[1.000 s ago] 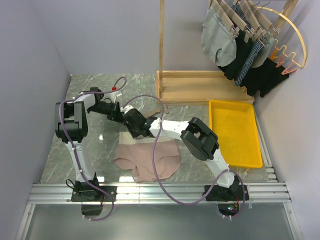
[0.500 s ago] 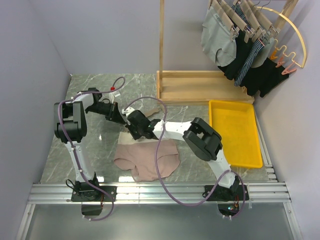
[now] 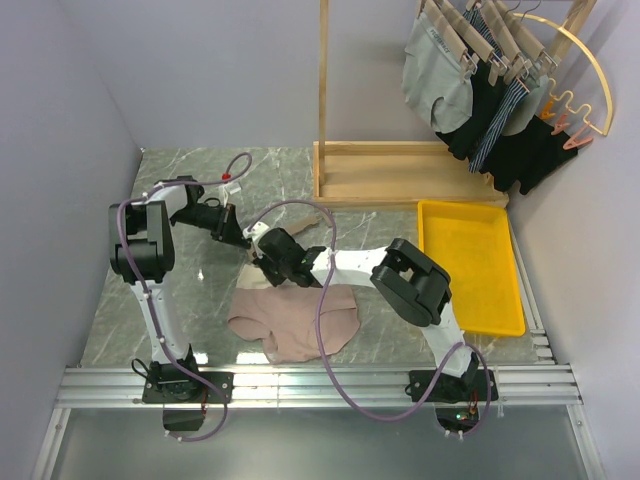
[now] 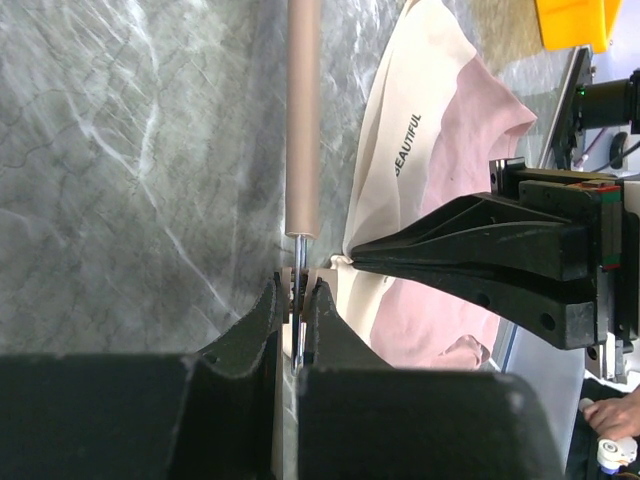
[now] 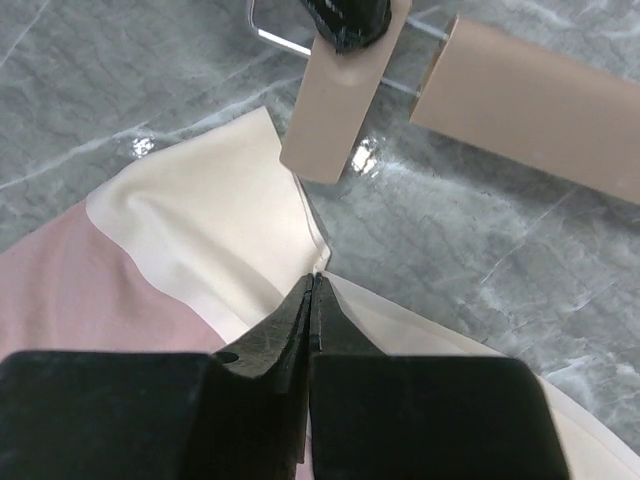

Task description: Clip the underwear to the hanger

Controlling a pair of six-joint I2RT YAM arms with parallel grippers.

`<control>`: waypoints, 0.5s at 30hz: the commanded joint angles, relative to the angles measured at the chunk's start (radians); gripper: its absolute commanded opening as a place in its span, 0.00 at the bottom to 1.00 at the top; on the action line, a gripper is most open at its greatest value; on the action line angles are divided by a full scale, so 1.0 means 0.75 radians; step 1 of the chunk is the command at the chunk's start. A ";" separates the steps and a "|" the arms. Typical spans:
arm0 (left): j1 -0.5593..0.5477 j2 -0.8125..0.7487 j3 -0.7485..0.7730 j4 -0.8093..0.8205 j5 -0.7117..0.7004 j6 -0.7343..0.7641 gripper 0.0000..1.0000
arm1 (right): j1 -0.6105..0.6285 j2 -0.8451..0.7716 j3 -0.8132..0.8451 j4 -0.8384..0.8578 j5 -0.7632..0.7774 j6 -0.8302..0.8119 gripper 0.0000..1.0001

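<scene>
Soft mauve underwear (image 3: 280,320), slim wooden hanger (image 4: 302,100)

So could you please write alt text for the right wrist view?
The right hand pinches the cream waistband edge of the pink underwear, close to a wooden clip of the hanger that the left hand grips, over a grey marble table.

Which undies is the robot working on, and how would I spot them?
Find the grey marble table with the wooden rack at its back. The underwear lies spread on it near the front. It is the only pink pair, with a wide cream waistband reading BEAUTIFUL; the hanging garments are grey, black or striped.
</scene>
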 commanded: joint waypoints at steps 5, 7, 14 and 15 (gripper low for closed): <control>0.003 0.028 0.060 -0.062 0.046 0.089 0.00 | 0.012 -0.088 0.035 0.085 0.047 -0.067 0.00; 0.001 0.028 0.066 -0.072 0.052 0.101 0.00 | 0.010 -0.084 0.051 0.085 0.045 -0.071 0.00; -0.013 0.042 0.076 -0.103 0.068 0.136 0.00 | 0.014 -0.109 0.062 0.104 0.059 -0.096 0.00; -0.013 0.040 0.074 -0.101 0.071 0.136 0.00 | 0.012 -0.115 0.062 0.106 0.059 -0.096 0.00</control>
